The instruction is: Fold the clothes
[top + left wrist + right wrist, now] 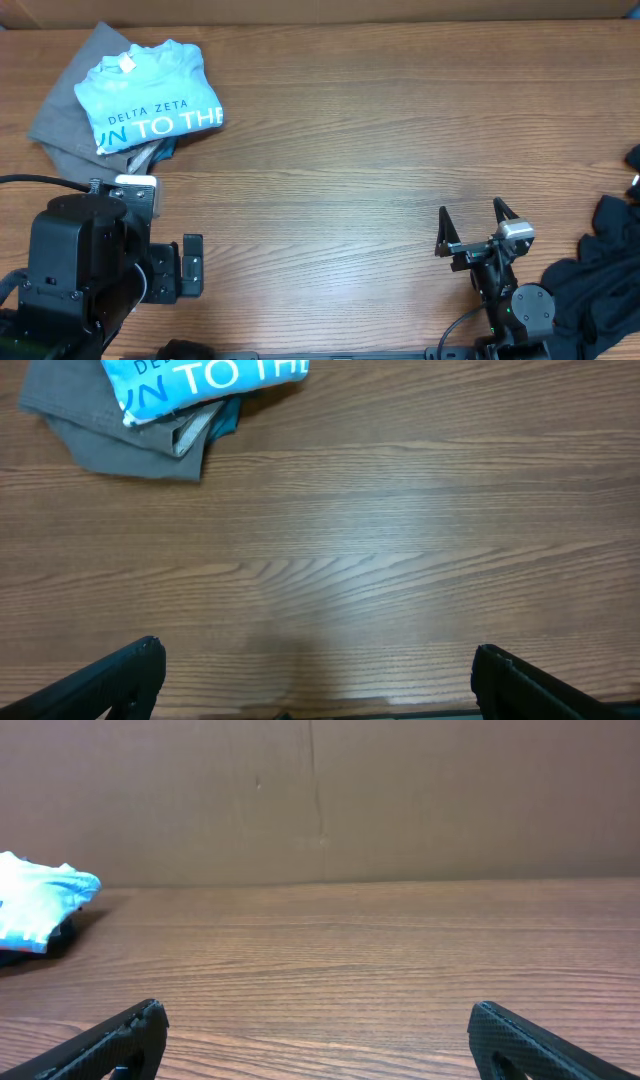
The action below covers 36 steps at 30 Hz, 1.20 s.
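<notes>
Far left, the blue shirt (150,95) sits folded on a grey shirt (65,125), so I'd call that one done. Your left gripper (191,265) has its jaws wide and empty, same for the right gripper (470,215). Next up is probably the black heap (600,275) at the right edge. Pinch one layer, drag it to the bare worktop (350,150) and flatten it first. Readable print on the blue shirt: "DELTA ZETA", then "UN TO THE", cut off.

Brown wood-grain table (350,150): grey cotton T-shirt (62,120) far left, folded light blue T-shirt (150,95) atop; black cloth heap (600,285) near right.
</notes>
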Each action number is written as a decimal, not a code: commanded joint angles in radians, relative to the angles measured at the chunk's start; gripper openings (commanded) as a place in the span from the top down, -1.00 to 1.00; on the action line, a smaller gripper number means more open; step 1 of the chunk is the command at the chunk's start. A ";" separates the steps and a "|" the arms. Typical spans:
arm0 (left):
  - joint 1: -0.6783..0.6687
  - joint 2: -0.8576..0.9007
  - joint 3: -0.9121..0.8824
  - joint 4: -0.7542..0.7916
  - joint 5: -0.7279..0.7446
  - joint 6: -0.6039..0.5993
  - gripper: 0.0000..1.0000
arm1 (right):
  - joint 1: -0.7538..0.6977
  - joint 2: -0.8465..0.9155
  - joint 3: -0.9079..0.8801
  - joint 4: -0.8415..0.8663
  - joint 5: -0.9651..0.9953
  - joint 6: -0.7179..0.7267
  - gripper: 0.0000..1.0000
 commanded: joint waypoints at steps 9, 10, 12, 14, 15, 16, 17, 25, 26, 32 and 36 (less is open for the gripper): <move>0.037 -0.102 -0.171 0.303 -0.021 0.009 -1.00 | -0.003 -0.007 -0.010 0.006 0.002 0.003 -1.00; 0.045 -0.131 -0.224 0.389 -0.020 0.009 -1.00 | -0.003 -0.007 -0.010 0.006 0.002 0.003 -1.00; 0.067 -0.199 -0.355 0.573 0.000 0.009 -1.00 | -0.003 -0.007 -0.010 0.006 0.003 0.003 -1.00; 0.091 -0.273 -0.491 0.733 0.026 0.009 -1.00 | -0.003 -0.007 -0.010 0.006 0.003 0.003 -1.00; 0.101 -0.309 -0.558 0.803 0.036 0.008 -1.00 | -0.003 -0.007 -0.010 0.006 0.002 0.003 -1.00; 0.111 -0.346 -0.623 0.867 0.048 0.008 -1.00 | -0.003 -0.007 -0.010 0.006 0.003 0.003 -1.00; 0.119 -0.383 -0.684 0.924 0.050 0.004 -1.00 | -0.003 -0.007 -0.010 0.006 0.002 0.003 -1.00; 0.146 -0.671 -1.072 1.239 0.050 -0.011 -0.99 | -0.003 -0.007 -0.010 0.006 0.002 0.003 -1.00; 0.145 -0.712 -1.117 1.270 0.049 -0.010 -1.00 | -0.003 -0.007 -0.010 0.006 0.002 0.003 -1.00; 0.145 -0.872 -1.318 1.414 0.047 -0.010 -1.00 | -0.003 -0.007 -0.010 0.006 0.002 0.003 -1.00; 0.145 -0.943 -1.441 1.505 0.047 -0.011 -1.00 | -0.003 -0.007 -0.010 0.006 0.002 0.003 -1.00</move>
